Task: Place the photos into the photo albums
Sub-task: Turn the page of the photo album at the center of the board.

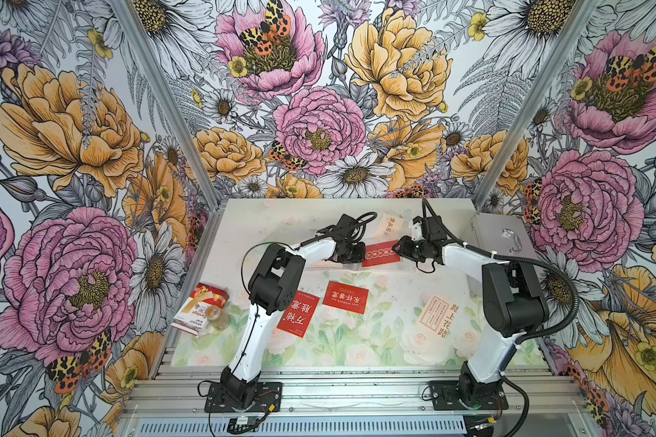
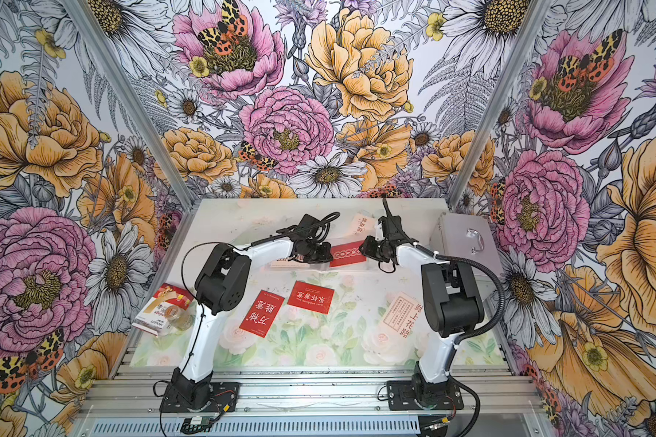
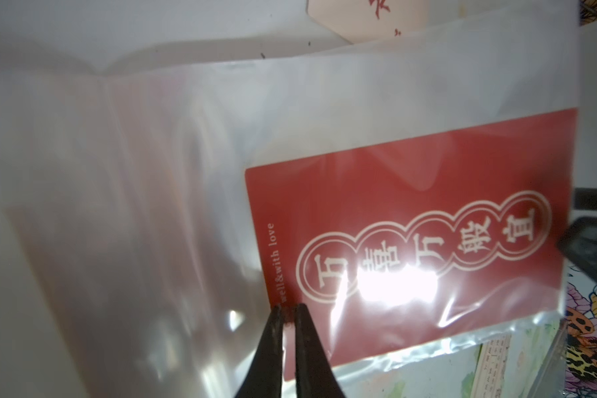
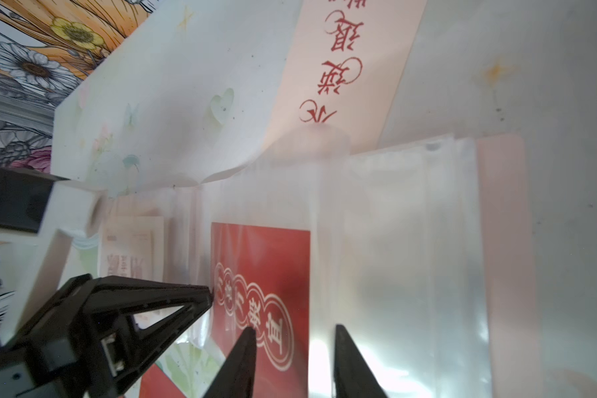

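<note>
While the left gripper (image 3: 287, 312) is pinched down to a thin slit on a corner of the linked-circle red card (image 3: 428, 213), the right gripper (image 4: 293, 332) sits over that card's opposite end. Its jaws are partly apart, with nothing clamped between them that I can make out. The card lies on the open album (image 4: 500, 224) with clear sleeve plastic over most of its face; I can't tell if it's fully inside the pocket. The album is spread flat at the far middle of the table (image 1: 243, 227), pink cover edge on the right gripper's side. A sleeved cream card (image 4: 131, 255) is on the album's other page. A far cream card (image 1: 389, 224) lies just behind the album, touching or tucked under its edge, can't tell which. Loose in front of the album are a tall red card (image 1: 298, 313), a wide red card (image 1: 345, 297) and a near cream card (image 1: 438, 314). A metal case (image 1: 500, 234) stands right of the album. A bandage carton (image 1: 201, 310) is well off to its front-left.
</note>
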### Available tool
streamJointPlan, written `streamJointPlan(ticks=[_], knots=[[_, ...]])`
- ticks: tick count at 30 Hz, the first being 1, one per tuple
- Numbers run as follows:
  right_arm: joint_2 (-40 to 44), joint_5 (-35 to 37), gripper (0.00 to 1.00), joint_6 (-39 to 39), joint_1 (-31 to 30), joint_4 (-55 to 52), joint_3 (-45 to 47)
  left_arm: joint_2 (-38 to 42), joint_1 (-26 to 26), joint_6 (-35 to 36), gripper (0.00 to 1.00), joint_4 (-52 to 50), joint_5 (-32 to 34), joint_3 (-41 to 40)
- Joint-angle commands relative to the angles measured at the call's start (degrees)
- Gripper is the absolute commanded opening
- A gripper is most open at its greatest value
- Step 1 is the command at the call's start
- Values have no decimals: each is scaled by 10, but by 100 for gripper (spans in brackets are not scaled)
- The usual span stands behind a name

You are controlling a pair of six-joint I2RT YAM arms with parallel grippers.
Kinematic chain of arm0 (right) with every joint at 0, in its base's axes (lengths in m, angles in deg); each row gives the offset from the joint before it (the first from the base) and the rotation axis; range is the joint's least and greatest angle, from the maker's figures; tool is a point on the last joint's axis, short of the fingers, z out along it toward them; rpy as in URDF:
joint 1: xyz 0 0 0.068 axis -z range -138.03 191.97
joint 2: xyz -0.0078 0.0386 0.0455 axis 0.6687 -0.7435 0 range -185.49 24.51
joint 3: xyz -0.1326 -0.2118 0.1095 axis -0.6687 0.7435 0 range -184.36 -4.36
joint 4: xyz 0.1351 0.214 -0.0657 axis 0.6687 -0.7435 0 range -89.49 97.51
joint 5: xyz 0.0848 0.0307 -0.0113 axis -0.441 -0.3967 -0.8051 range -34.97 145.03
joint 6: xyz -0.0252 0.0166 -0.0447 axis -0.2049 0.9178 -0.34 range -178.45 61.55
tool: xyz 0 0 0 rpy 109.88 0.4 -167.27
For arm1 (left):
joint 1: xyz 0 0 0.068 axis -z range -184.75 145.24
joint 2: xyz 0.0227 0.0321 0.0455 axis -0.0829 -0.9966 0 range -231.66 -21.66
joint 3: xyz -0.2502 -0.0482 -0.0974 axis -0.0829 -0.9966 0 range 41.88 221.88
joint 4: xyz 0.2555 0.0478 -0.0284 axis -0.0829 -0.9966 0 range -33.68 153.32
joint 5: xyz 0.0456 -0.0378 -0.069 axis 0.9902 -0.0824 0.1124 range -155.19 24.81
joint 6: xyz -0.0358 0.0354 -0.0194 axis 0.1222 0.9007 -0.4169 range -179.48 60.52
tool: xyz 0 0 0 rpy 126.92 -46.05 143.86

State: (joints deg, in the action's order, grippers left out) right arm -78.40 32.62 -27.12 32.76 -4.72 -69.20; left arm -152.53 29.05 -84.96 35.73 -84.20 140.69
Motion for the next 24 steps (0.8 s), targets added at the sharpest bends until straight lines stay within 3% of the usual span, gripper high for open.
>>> streamJointPlan(ticks=[1, 24], knots=[[30, -42, 38, 20, -6, 5, -25, -21, 4, 6, 11, -3, -17, 9], [23, -153, 40, 62, -37, 5, -66, 21, 5, -10, 11, 24, -39, -12]])
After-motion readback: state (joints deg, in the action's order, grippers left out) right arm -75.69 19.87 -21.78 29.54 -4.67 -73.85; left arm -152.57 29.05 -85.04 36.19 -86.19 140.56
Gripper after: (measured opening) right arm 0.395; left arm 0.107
